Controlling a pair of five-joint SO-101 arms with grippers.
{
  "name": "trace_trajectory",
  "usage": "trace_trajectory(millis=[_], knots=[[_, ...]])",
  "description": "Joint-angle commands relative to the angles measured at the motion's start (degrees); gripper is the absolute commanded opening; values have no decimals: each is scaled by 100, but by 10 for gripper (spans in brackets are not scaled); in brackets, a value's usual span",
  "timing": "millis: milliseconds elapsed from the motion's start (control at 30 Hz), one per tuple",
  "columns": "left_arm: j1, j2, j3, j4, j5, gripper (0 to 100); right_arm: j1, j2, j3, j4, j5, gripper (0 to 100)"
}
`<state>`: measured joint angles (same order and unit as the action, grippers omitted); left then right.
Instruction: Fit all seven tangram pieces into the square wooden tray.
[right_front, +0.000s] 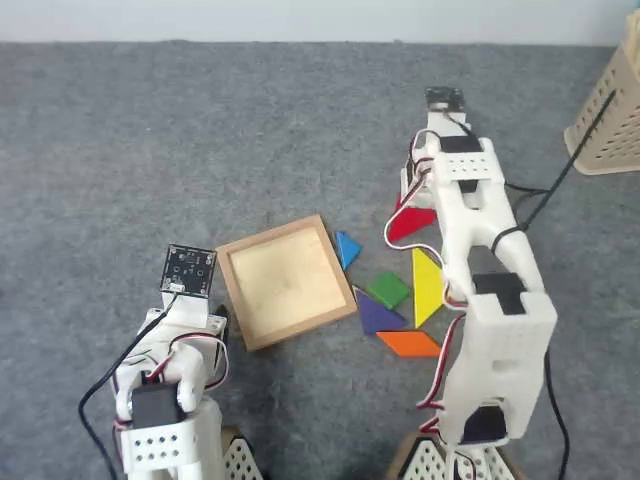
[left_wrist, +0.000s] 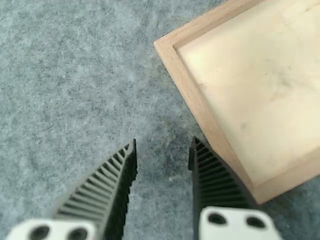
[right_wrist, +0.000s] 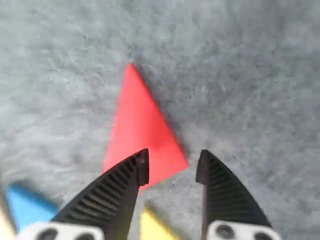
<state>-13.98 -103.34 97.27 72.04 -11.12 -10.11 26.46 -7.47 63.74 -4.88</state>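
Observation:
The square wooden tray (right_front: 240, 300) lies empty on the grey carpet. To its right lie a blue triangle (right_front: 347, 248), a green square (right_front: 388, 290), a yellow triangle (right_front: 426, 285), a purple triangle (right_front: 376, 313) and an orange parallelogram (right_front: 408, 343). The red triangle (right_front: 412, 222) sits farther back, partly under the right arm. My right gripper (right_wrist: 172, 155) is open just above the red triangle (right_wrist: 142, 125), at one of its corners. My left gripper (left_wrist: 164, 150) is open over bare carpet, close beside the tray's rim (left_wrist: 190, 85).
A beige perforated container (right_front: 610, 110) stands at the back right, with a black cable from the right arm passing in front of it. In the right wrist view, the blue piece (right_wrist: 22, 205) and the yellow piece (right_wrist: 150, 227) lie close to the fingers.

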Motion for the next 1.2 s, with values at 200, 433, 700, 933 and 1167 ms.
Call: trace_trajectory(millis=[200,433,700,933,1167], knots=[[0,-35,-66,26,-26,168,-505,-119,35,-453,79,295],[0,-35,-66,26,-26,168,-198,585,-440,-303,79,295],[0,-35,-66,26,-26,168,-251,927,-668,690,53,232],[0,-35,-66,26,-26,168,-171,927,-668,936,62,204],[0,-35,-66,26,-26,168,66,532,-633,910,536,162]])
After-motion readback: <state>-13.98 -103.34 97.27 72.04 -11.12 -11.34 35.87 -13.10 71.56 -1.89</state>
